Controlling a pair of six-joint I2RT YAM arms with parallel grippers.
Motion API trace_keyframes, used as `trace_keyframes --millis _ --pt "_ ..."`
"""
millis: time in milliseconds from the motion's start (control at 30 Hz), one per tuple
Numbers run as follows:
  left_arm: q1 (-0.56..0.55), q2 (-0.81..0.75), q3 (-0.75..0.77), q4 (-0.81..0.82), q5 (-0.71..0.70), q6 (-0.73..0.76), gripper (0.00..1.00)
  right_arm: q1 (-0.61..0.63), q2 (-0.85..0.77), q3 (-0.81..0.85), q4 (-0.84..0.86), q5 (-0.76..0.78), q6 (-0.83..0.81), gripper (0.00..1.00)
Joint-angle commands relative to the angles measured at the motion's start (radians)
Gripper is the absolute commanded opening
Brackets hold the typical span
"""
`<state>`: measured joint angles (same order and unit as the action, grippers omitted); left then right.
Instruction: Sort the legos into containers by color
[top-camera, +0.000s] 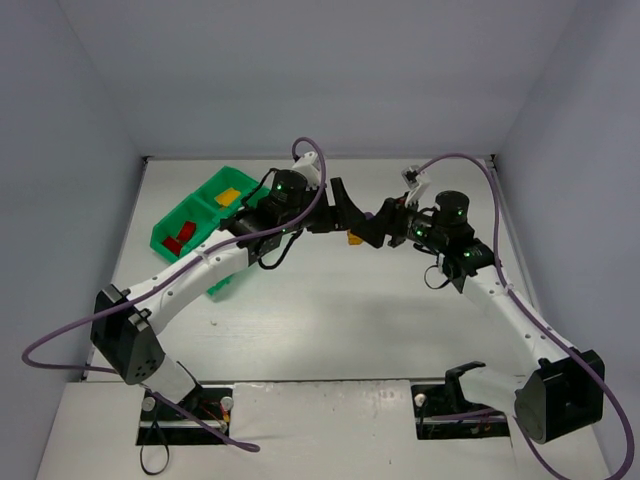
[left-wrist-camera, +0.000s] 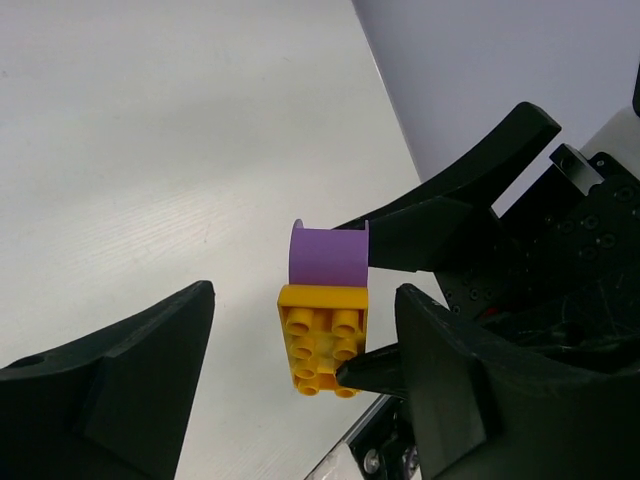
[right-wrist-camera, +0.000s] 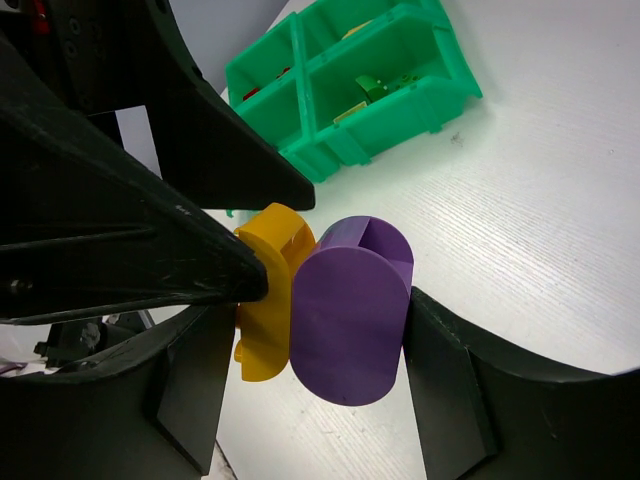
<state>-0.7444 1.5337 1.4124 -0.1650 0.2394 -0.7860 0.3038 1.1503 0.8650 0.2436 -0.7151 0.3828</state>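
Note:
A yellow studded lego is joined to a purple rounded lego, and the pair hangs above the table. My right gripper is shut on this pair, one finger against the purple lego and the other by the yellow lego. My left gripper is open around the yellow lego, with a wide gap on one side. In the top view the two grippers meet mid-table at the yellow lego. The green tray of containers lies at the back left, partly hidden by the left arm.
The tray holds green and lime legos in one compartment, two red legos in another and a yellow lego in a third. Purple cables loop over both arms. Grey walls enclose the table.

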Motion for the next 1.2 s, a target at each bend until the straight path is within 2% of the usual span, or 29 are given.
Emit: trace_keyframes --millis 0,200,267,300,400,433,467,500,600,700,733,767,867,1033,1133,1167 --pt "-0.009 -0.014 0.048 0.064 0.021 0.022 0.65 0.011 -0.001 0.058 0.069 0.003 -0.015 0.27" --pt "-0.009 -0.018 0.026 0.087 0.047 0.018 0.42 0.012 -0.004 0.057 0.069 0.005 -0.012 0.27" --pt "-0.009 -0.020 0.019 0.090 0.057 0.010 0.39 0.011 -0.004 0.055 0.069 0.006 -0.012 0.27" --pt "-0.009 -0.021 0.016 0.093 0.069 0.007 0.34 0.012 -0.003 0.054 0.069 0.008 -0.012 0.27" --pt "-0.009 -0.018 0.013 0.093 0.084 -0.001 0.26 0.014 0.000 0.055 0.072 0.008 -0.007 0.27" --pt "-0.009 -0.018 0.013 0.094 0.090 -0.004 0.17 0.014 0.000 0.058 0.074 0.009 -0.005 0.27" --pt "-0.009 -0.018 0.011 0.094 0.092 -0.004 0.14 0.015 0.002 0.058 0.072 0.008 -0.008 0.28" --pt "-0.009 -0.020 0.010 0.100 0.097 -0.004 0.07 0.015 0.003 0.061 0.074 0.008 -0.009 0.29" --pt "-0.009 -0.023 0.010 0.102 0.100 0.001 0.00 0.018 0.005 0.060 0.074 0.005 -0.010 0.32" --pt "-0.007 -0.029 0.005 0.101 0.103 0.020 0.00 0.018 0.002 0.055 0.072 0.003 -0.012 0.39" --pt "-0.006 -0.030 0.002 0.101 0.104 0.036 0.00 0.018 0.000 0.054 0.074 -0.001 -0.012 0.46" --pt "-0.006 -0.035 -0.001 0.111 0.113 0.050 0.00 0.018 -0.001 0.051 0.072 -0.004 -0.015 0.61" --pt "0.011 -0.050 -0.027 0.130 0.155 0.106 0.00 0.018 -0.003 0.049 0.068 -0.020 -0.022 0.85" --pt "0.106 -0.084 -0.101 0.157 0.267 0.212 0.00 0.015 0.014 0.058 0.054 -0.084 -0.044 0.92" --pt "0.174 -0.107 -0.156 0.222 0.389 0.293 0.00 0.014 0.023 0.075 0.039 -0.128 -0.067 0.93" --pt "0.216 -0.119 -0.168 0.238 0.470 0.327 0.00 0.014 0.025 0.081 0.031 -0.167 -0.091 0.92"
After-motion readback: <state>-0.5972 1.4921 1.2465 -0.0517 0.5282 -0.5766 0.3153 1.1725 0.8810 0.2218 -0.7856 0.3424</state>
